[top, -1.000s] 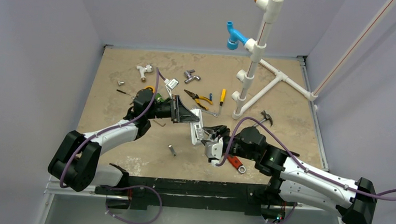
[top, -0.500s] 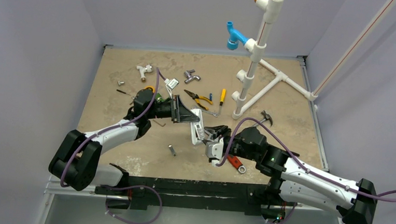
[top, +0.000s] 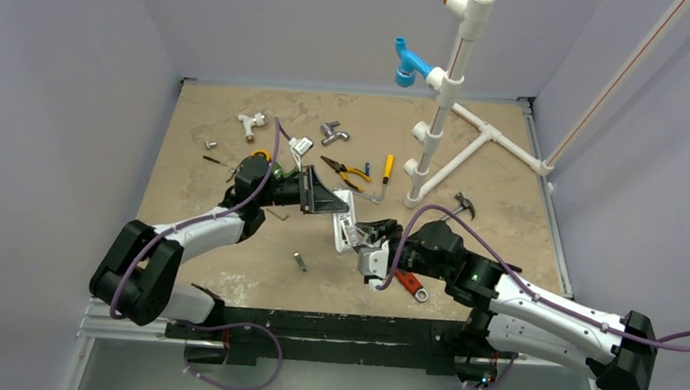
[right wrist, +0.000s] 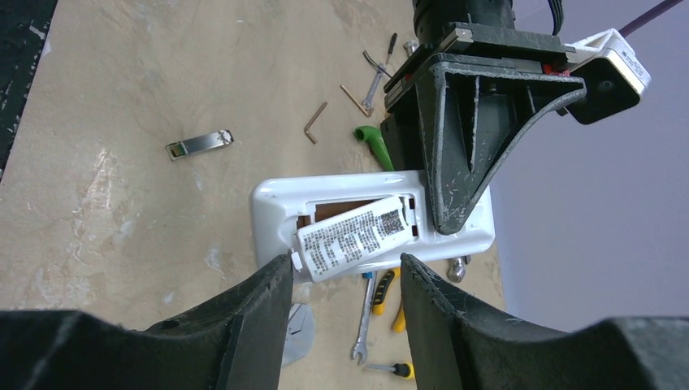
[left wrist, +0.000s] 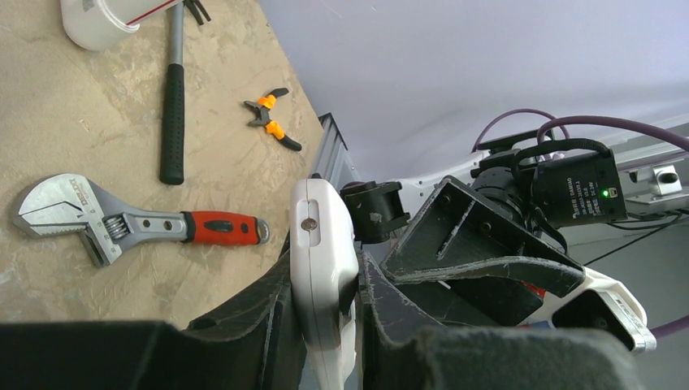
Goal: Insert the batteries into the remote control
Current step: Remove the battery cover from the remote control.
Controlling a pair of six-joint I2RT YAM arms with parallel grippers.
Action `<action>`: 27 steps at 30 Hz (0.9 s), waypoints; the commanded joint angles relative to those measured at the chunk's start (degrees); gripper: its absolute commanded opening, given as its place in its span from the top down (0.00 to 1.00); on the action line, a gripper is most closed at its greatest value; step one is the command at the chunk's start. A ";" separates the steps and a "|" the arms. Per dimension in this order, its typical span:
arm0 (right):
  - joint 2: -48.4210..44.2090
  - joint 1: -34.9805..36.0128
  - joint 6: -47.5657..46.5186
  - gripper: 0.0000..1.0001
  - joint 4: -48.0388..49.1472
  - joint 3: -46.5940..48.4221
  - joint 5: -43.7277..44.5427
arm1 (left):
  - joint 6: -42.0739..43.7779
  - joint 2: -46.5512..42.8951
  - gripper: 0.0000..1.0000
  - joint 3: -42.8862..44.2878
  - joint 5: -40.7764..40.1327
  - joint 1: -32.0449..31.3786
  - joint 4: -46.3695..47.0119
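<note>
We saw left gripper (left wrist: 325, 301) pinching remote control (right wrist: 272, 215) by one end, held above table (right wrist: 122, 122), open recess facing right gripper (right wrist: 345, 268). Battery (right wrist: 353, 237) sat tilted in recess, one end poking past rim. Right fingers stood spread either side of it; contact we couldn't tell. Red-handled wrench (left wrist: 122, 226) lay on table.

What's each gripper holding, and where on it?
Left gripper clamps the remote control by one end, pinched across back and face. Right gripper holds nothing: it is open, at the protruding end of the battery.
</note>
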 commanded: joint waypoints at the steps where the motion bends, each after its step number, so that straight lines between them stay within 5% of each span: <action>1: -0.76 -0.17 0.97 0.49 -0.23 2.46 -2.57 | -2.06 0.96 1.00 -1.02 0.95 -0.32 6.66; 27: -0.25 -0.18 1.24 0.45 -0.65 3.28 -2.26 | -5.18 3.84 1.00 -3.73 -0.09 -0.32 14.64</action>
